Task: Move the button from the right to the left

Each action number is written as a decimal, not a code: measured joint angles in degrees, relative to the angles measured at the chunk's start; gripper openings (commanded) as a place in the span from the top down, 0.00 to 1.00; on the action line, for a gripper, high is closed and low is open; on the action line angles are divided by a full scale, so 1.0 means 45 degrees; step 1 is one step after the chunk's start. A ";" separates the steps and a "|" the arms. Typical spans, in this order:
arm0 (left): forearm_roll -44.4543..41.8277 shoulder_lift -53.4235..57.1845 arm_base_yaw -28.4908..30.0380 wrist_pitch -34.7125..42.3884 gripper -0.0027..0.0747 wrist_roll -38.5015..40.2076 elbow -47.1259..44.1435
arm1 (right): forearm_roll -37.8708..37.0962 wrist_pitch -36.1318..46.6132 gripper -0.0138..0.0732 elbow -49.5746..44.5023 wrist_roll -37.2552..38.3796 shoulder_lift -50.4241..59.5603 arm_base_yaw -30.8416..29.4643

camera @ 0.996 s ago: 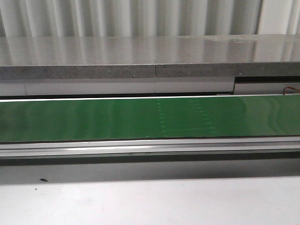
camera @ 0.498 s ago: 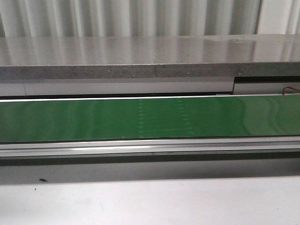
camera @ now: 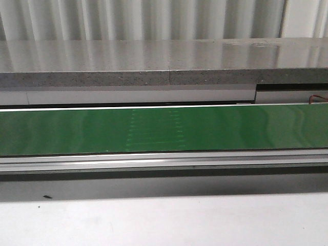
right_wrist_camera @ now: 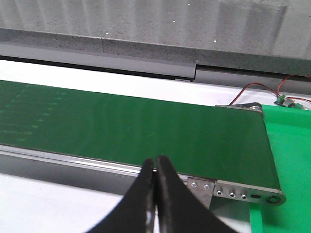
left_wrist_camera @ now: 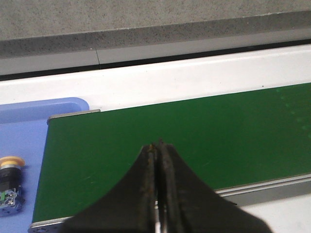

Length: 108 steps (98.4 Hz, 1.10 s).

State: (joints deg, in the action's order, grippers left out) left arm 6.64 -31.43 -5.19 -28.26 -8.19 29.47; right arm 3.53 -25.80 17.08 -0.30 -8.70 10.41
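A button [left_wrist_camera: 9, 180] with an orange cap, yellow collar and black body lies on a blue tray [left_wrist_camera: 29, 126] past the left end of the green conveyor belt [left_wrist_camera: 170, 141], seen only in the left wrist view. My left gripper [left_wrist_camera: 157, 144] is shut and empty above the belt, apart from the button. My right gripper [right_wrist_camera: 155, 160] is shut and empty, over the near rail of the belt [right_wrist_camera: 126, 131] near its right end. Neither gripper shows in the front view, where the belt [camera: 164, 128] carries no button.
A grey stone ledge [camera: 154, 61] runs behind the belt. A green mat [right_wrist_camera: 291, 160] lies past the belt's right end, with a small circuit board and red wires [right_wrist_camera: 286, 101] behind it. The white table [camera: 164, 220] lies in front of the metal rail [camera: 164, 161].
The faint stitched patch on the belt has moved leftward across the front view. My left gripper has moved too.
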 measured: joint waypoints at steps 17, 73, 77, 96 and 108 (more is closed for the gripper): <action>0.0022 0.2344 0.0000 0.0149 0.99 0.0000 -0.0983 | 0.0000 0.0000 0.91 0.0000 0.0000 0.0000 0.0000; -0.0279 0.6385 0.0000 0.0629 0.99 0.0178 -0.3276 | -0.0011 0.0022 0.91 0.0000 0.0000 0.0000 0.0000; -0.0306 0.6489 0.0000 0.0949 0.99 0.0187 -0.3534 | -0.0011 0.0022 0.91 0.0000 0.0000 0.0000 0.0000; -0.1720 0.6832 0.0000 0.3181 0.99 0.0832 -0.5055 | -0.0011 0.0022 0.91 0.0000 0.0000 0.0000 0.0000; -0.2121 0.7019 0.0217 0.3836 0.99 0.1277 -0.6021 | -0.0011 0.0022 0.91 0.0000 0.0000 0.0000 0.0000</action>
State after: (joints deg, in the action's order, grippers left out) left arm -2.90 0.16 -4.21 -11.00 -2.44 2.37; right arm 3.48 -25.70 17.08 -0.30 -8.70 10.41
